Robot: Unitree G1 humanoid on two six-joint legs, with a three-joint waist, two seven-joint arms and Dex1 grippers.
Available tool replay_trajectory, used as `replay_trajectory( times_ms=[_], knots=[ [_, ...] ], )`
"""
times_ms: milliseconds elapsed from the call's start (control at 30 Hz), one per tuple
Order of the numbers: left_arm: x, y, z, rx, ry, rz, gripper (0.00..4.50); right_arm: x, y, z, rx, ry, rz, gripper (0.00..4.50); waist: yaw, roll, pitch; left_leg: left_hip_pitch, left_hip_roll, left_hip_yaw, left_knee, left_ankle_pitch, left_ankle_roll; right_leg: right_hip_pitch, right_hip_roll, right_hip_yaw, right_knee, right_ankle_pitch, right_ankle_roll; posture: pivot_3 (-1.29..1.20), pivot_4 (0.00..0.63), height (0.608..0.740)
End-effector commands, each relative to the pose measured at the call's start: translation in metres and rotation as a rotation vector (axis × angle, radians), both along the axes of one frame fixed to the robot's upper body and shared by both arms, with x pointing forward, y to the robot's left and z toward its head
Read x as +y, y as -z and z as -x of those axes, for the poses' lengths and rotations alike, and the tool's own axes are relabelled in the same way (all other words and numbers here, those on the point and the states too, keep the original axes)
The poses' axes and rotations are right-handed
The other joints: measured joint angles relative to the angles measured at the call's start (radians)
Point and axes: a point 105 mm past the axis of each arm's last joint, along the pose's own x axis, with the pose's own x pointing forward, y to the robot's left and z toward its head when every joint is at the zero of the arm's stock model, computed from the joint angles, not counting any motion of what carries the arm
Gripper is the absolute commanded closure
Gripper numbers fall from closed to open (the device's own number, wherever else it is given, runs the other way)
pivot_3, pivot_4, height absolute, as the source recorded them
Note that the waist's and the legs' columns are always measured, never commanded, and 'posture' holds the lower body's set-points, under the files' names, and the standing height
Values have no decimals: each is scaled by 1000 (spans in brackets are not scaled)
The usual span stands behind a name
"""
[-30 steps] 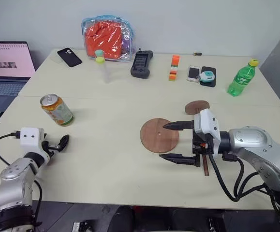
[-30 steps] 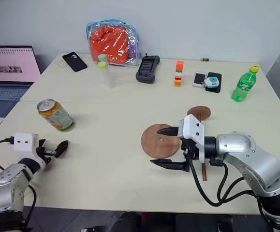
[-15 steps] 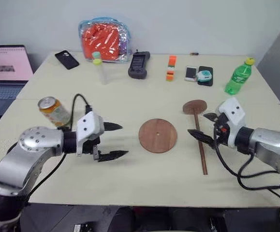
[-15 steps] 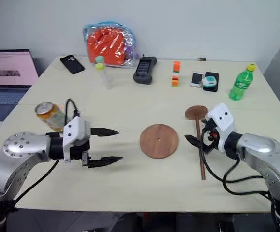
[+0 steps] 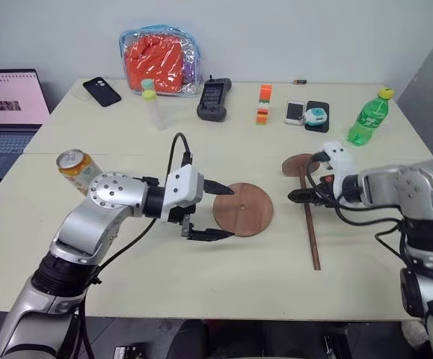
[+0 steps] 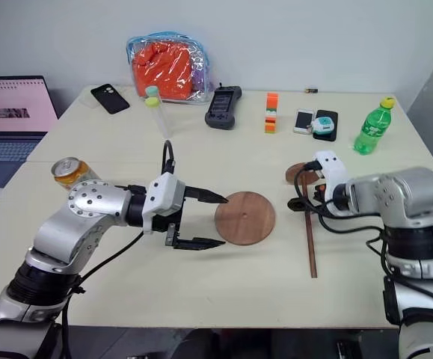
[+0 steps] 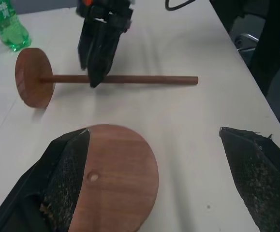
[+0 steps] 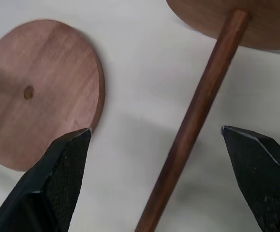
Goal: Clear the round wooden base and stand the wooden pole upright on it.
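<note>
Right wrist view is showing my right gripper (image 8: 156, 169) hanging with its jaws spread wide over the pole (image 8: 198, 121), the rod running between the two fingers and neither finger touching it. My left gripper (image 5: 217, 212) is hovering just beside the base (image 5: 244, 209), on the can's (image 5: 80, 169) side of it, jaws also wide open and holding nothing.

Taking the base as my landmark: it is lying flat and bare on the tabletop (image 5: 201, 277), nothing resting on it, a small dimple at its centre. The pole is lying on its side near the base, on the side away from the can, its fixed disc (image 5: 300, 164) pointing toward the green bottle (image 5: 366, 120) and its free end toward me.

I am judging the pole to be stiff, light and smooth, so it could be rolling off if nudged. The disc end looks heavier, so taking hold of the rod close to the disc should be keeping it from swinging as I tip it upright. The base looks thin and flat, hard to pinch from above.

Hard to make out: whether the dimple is a true socket, how the disc is meeting the rod, and part of the rod, which is hiding behind my right fingers in the head views.
</note>
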Motion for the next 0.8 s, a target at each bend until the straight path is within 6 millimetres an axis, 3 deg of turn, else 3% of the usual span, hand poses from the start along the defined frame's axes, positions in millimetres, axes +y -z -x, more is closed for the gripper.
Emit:
replay_trajectory(
  times_ms=[33, 200, 300, 800],
  knots=[
    [-5, -3, 4, -64, 10, 5, 50, -8, 4, -10, 78, 44, 16, 0, 0, 0, 0, 0, 0, 0, 0, 0, 0, 0, 0, 0, 0, 0, 0, 0, 150, 740],
    [-4, 7, 10, -80, 5, -15, 50, -8, 6, -25, 139, 45, 24, 0, -1, 1, 0, 0, 0, 1, 0, 0, 0, 0, -1, 1, 0, 0, 0, 0, 150, 740],
    [-5, 9, 11, -84, 6, -13, 0, -5, 7, -30, 155, 38, 27, 517, -1, 1, 0, 0, 0, 0, 0, 0, 0, -1, -1, 0, 0, 0, 0, 0, 150, 740],
    [-9, 7, 4, -88, 4, 17, 0, -3, 2, -33, 164, 33, 12, 4235, 1, 1, 1, -1, -1, 0, 0, 0, 0, -1, -1, 0, 0, 0, 0, 0, 150, 740]
  ],
)
